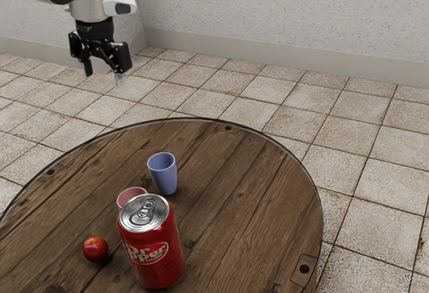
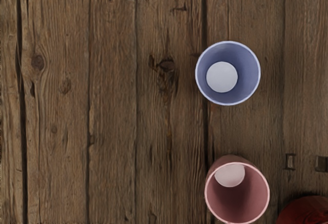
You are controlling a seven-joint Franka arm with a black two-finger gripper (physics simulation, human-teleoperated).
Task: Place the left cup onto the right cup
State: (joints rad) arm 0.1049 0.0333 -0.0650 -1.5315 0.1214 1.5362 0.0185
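**While both cups wait, our gripper hangs open and empty**

Since we begin nearest the exterior camera, the red soda can [image 1: 151,243] comes first. It stands upright on the near side of the table [image 1: 255,199], with a red apple [image 1: 96,247] just beside it toward the exterior view's left. Neither belongs to the task. The can does stand right in front of the pink cup [image 1: 132,194] and hides its lower part, so we judge that side poor for an approach.

This pink cup sits upright, mouth up. It lies toward the exterior view's left, so we take it as the one to lift. Just beyond it, near but apart, the blue cup [image 1: 163,171] stands upright too, its open mouth ready to receive the other.

Farther off and well above the table, our gripper [image 1: 104,77] hangs with its fingers spread and nothing between them. It is high enough that the wrist view looks straight down into both cups. We judge the work not yet begun, with a descent onto the pink cup's rim as the next move.
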